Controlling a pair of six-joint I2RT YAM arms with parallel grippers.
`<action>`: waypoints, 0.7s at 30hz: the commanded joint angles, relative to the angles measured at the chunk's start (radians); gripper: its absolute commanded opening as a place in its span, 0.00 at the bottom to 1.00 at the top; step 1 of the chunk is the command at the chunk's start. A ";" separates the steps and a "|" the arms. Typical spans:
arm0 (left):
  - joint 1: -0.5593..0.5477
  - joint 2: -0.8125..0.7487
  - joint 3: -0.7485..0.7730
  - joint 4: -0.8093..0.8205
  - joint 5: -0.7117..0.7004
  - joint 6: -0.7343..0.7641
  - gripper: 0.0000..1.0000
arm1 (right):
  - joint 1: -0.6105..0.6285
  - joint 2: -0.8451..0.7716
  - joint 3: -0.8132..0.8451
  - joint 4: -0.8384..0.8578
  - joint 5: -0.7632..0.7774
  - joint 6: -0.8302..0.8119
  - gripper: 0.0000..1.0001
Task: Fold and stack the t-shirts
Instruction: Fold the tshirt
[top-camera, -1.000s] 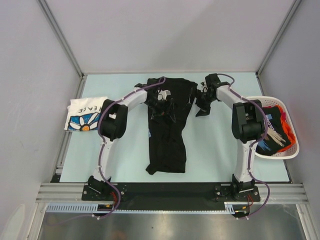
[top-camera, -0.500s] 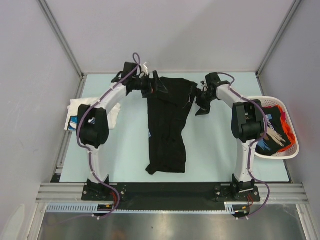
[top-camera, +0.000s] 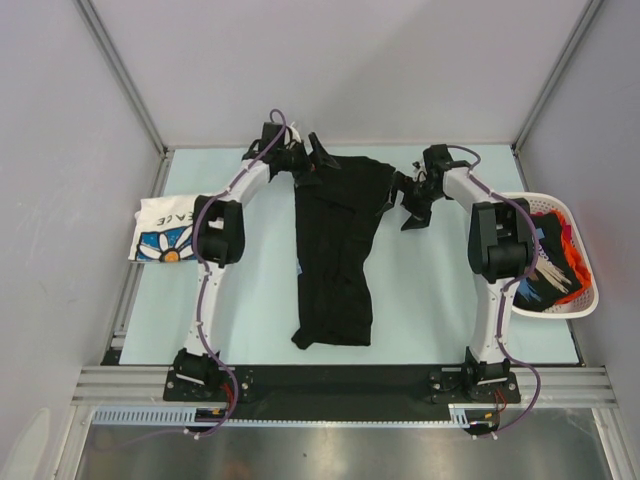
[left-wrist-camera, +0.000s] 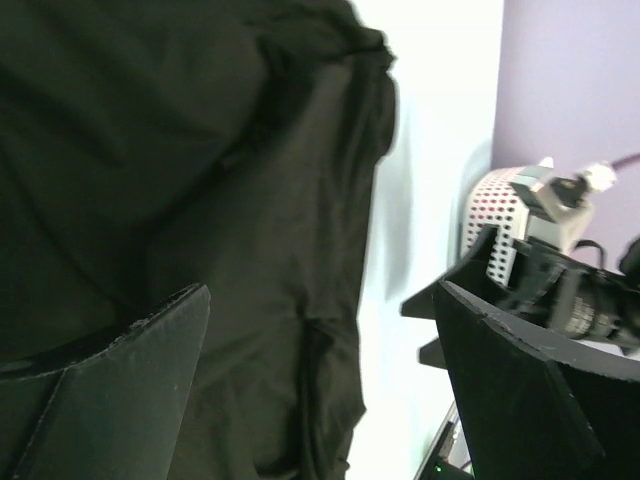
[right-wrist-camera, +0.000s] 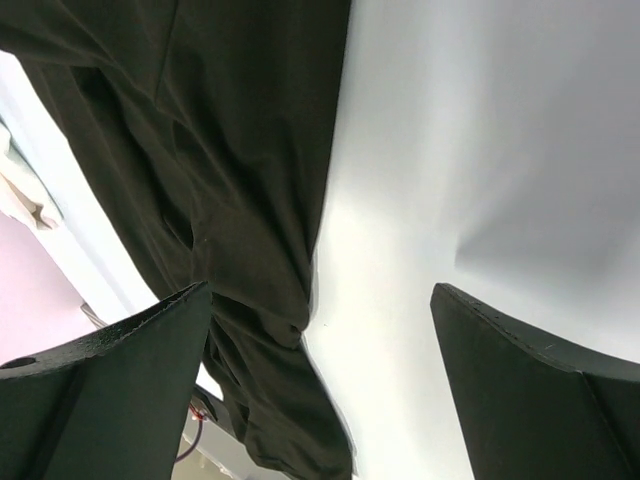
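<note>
Progress from above: white flower-print tee folded left of the part-folded black t-shirt, more tees in the basket right of it; left gripper and right gripper flank its far end. Left wrist: jaws spread empty over it. Right wrist: likewise, beside it.

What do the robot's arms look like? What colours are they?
The left arm and right arm are slim white tubes with chunky black joints and black bases. A thin purple cable runs along each arm. The fingers are flat black wedges with rough-looking edges.
</note>
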 joint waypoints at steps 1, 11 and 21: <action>-0.003 -0.037 0.025 0.066 -0.024 -0.007 1.00 | -0.012 -0.010 0.019 -0.022 -0.024 -0.026 0.97; 0.017 -0.011 0.062 0.019 -0.129 0.013 1.00 | -0.035 -0.003 0.010 -0.030 -0.043 -0.041 0.97; 0.007 0.042 0.079 -0.056 -0.162 0.037 0.99 | -0.052 0.007 0.014 -0.034 -0.057 -0.050 0.97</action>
